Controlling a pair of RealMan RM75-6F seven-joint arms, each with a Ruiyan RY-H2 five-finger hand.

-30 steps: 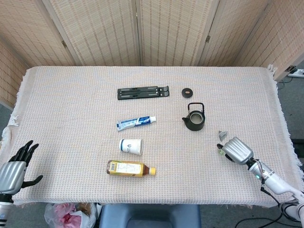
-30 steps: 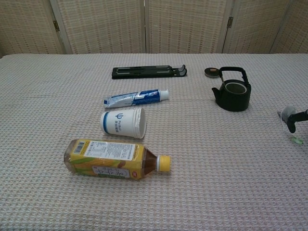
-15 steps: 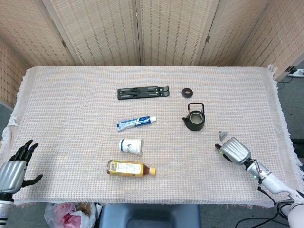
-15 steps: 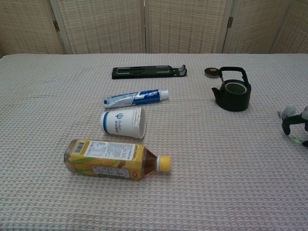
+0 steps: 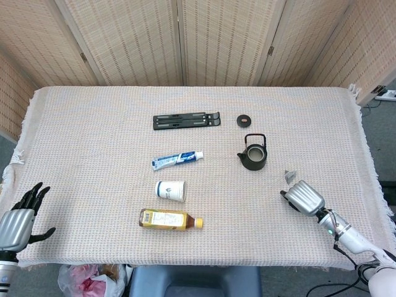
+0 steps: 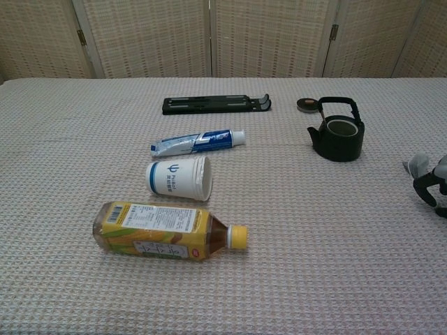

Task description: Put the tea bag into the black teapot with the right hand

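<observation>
The black teapot point(image 5: 253, 154) point(image 6: 336, 132) stands upright and uncovered right of centre, with its round lid point(image 5: 244, 119) point(image 6: 305, 105) lying behind it. The small grey tea bag point(image 5: 289, 175) point(image 6: 417, 165) lies on the cloth near the right edge. My right hand point(image 5: 303, 197) point(image 6: 433, 187) is just in front of the bag, back upward. Its dark fingers arch down to the cloth, apart, with nothing seen between them. My left hand point(image 5: 18, 219) hovers at the near left corner with its fingers spread and holds nothing.
A black folding stand point(image 5: 186, 120) lies at the back. Down the middle of the woven cloth point(image 5: 93, 142) lie a toothpaste tube point(image 5: 178, 159), a paper cup point(image 5: 171, 190) on its side and a tea bottle point(image 5: 170, 219). Woven screens stand behind the table.
My right hand has shifted slightly left and lowered its fingers onto the cloth, covering the small green tag seen earlier. The tea bag and left hand have not moved.
</observation>
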